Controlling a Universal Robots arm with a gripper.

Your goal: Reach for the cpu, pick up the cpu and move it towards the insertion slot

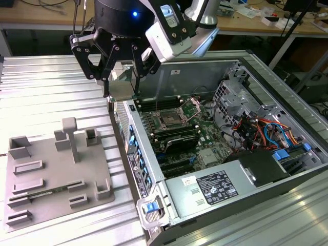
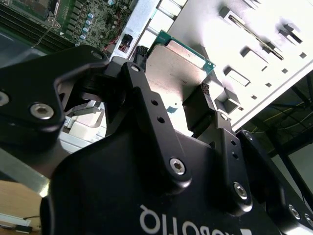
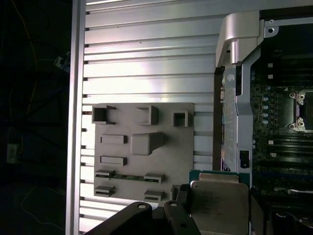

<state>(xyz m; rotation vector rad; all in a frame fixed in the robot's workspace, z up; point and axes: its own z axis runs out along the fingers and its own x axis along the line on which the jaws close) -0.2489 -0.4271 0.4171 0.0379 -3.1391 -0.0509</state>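
Observation:
The cpu (image 1: 122,87) is a thin silvery square with a green rim. It hangs in the air above the computer case's near wall, between the grey tray and the motherboard. My gripper (image 1: 122,94) is shut on it, one black finger on each side. Both wrist views show the cpu (image 2: 176,66) (image 3: 217,196) clamped between the fingers (image 2: 203,98). The insertion slot (image 1: 169,121), a square socket with a shiny metal frame and a raised hinged plate, lies on the motherboard to the exterior view's right of the gripper and lower. The insertion slot (image 3: 303,110) also appears in the first wrist view.
The grey plastic tray (image 1: 56,174) with raised blocks lies on the ribbed metal table at the exterior view's left. The open computer case (image 1: 230,154) holds memory slots, cables and a power supply. Its sheet-metal wall (image 1: 130,148) stands between tray and motherboard.

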